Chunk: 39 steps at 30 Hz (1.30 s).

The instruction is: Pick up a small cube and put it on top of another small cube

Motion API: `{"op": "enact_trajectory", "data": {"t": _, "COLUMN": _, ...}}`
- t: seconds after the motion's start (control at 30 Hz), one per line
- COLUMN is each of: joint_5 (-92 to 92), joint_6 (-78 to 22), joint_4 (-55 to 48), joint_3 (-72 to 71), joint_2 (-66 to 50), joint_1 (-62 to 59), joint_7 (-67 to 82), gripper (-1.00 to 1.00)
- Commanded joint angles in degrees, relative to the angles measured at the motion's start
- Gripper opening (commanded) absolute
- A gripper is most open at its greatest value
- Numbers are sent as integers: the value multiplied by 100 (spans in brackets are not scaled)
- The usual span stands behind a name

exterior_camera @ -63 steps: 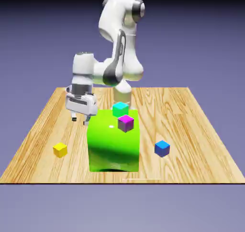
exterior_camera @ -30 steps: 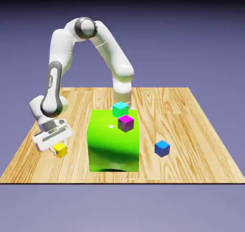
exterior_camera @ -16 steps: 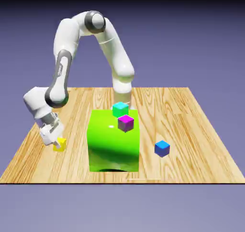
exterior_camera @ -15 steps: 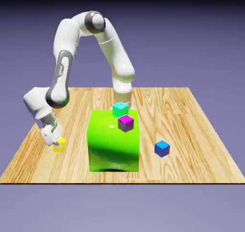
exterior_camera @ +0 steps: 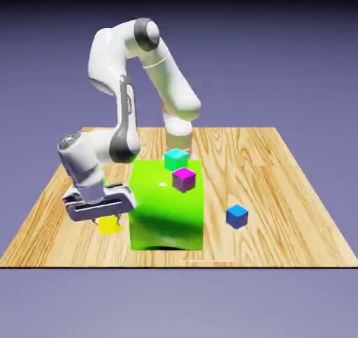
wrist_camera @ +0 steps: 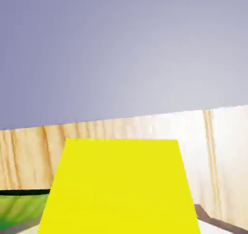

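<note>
We see the yellow cube [exterior_camera: 109, 224] directly under the gripper [exterior_camera: 106, 220], clamped between its jaws, which are drawn in narrow on it. In the exterior view only the cube's lower part shows below the hand's flat bar; the upper part is hidden behind the hand. The cube sits over the table [exterior_camera: 56, 211] near the front edge, toward the exterior view's left, just beside the left face of the green block [exterior_camera: 166, 211]. We cannot tell from this view whether its underside touches the wood or hangs a little clear of it.

In the hand view the yellow cube [wrist_camera: 118, 187] fills the lower middle, large and close, covering most of both fingertips; a grey finger tip [wrist_camera: 208, 217] shows only as a sliver at its lower right. The cube is plain, bright, evenly yellow, with sharp straight edges and no marks. Behind it we see a band of pale wood, and at the lower left a strip of green.

The blue cube [exterior_camera: 237, 216] rests on the table well apart, on the other side of the green block, toward the exterior view's right. On top of the block stand a teal cube [exterior_camera: 176, 158] and a magenta cube [exterior_camera: 184, 179], near each other.
</note>
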State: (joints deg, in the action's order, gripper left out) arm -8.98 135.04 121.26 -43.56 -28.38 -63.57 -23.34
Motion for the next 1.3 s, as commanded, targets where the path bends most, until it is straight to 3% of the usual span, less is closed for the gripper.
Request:
{"op": "enact_trajectory", "data": {"t": 0.0, "joint_5": 8, "joint_6": -59, "joint_4": 4, "joint_3": -20, "joint_2": 30, "joint_1": 208, "joint_7": -43, "gripper": -100}}
{"op": "enact_trajectory", "data": {"t": 0.63, "joint_5": 840, "joint_6": -1292, "joint_4": 294, "joint_3": -77, "joint_2": 743, "joint_1": 4143, "joint_7": -1496, "gripper": -100}}
{"op": "enact_trajectory", "data": {"t": 1.03, "joint_5": 1896, "joint_6": -2028, "joint_4": 1095, "joint_3": 1171, "joint_2": 1415, "joint_1": 5401, "joint_7": -4486, "gripper": -100}}
{"op": "enact_trajectory", "data": {"t": 1.1, "joint_5": 1912, "joint_6": -2042, "joint_4": 1119, "joint_3": 1218, "joint_2": 1431, "joint_1": 5401, "joint_7": -4565, "gripper": -100}}
{"op": "enact_trajectory", "data": {"t": 1.27, "joint_5": 1755, "joint_6": -987, "joint_4": 1595, "joint_3": 1326, "joint_2": 825, "joint_1": 5619, "joint_7": -4659, "gripper": -100}}
